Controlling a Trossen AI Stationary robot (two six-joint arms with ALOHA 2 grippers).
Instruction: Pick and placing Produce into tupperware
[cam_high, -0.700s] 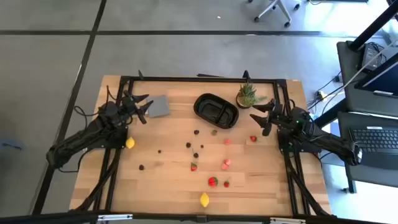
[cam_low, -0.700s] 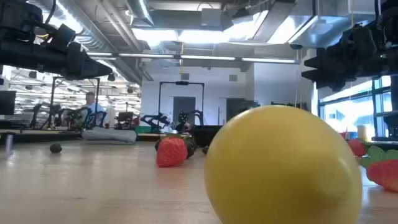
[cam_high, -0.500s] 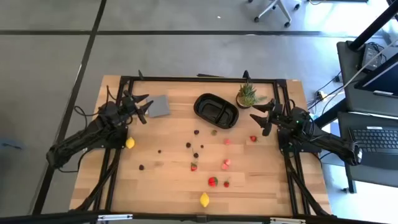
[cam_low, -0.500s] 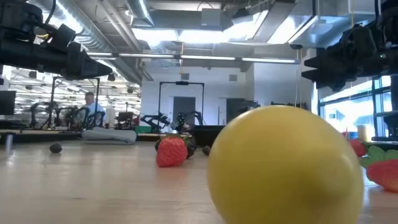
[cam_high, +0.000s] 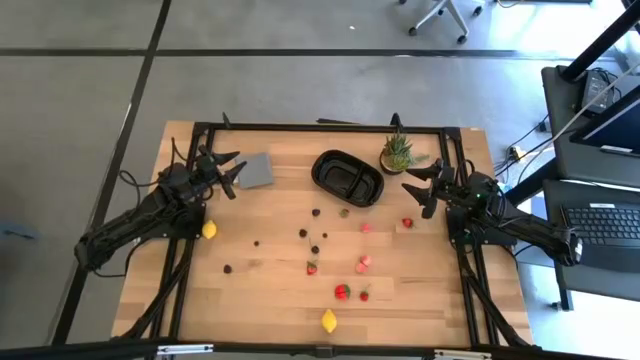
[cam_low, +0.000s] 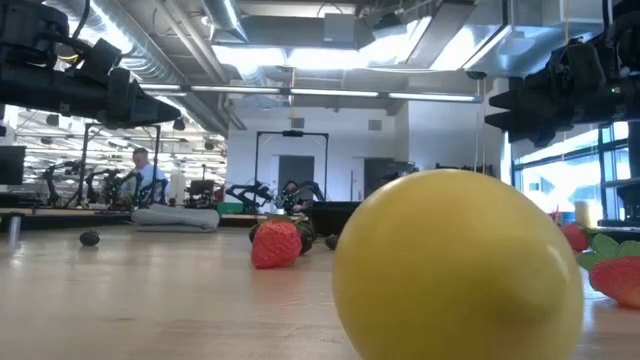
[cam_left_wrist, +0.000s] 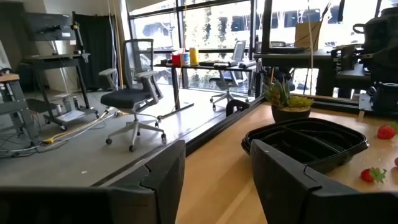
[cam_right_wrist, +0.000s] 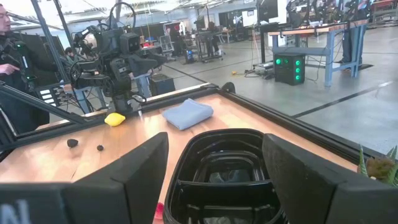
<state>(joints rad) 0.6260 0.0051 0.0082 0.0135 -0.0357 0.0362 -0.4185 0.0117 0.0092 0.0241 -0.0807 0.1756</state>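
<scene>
The tray (cam_high: 348, 178) is a glossy black plastic oval with two shallow compartments, sitting near the far edge of the pale wooden desk (cam_high: 270, 290); both compartments look empty, though glare hides part of the bottom. Small toy fruit lies scattered nearer the front: red strawberries (cam_high: 342, 292), dark berries (cam_high: 315, 213), a smooth yellow lemon (cam_high: 328, 321) at the front edge and another (cam_high: 209, 230) by the left arm. The left pincer (cam_high: 228, 172) hovers beside a flat grey square (cam_high: 256, 171), fingers apart, holding nothing. The right pincer (cam_high: 415, 192) hangs wide and empty beside a spiky potted plant (cam_high: 397, 154).
</scene>
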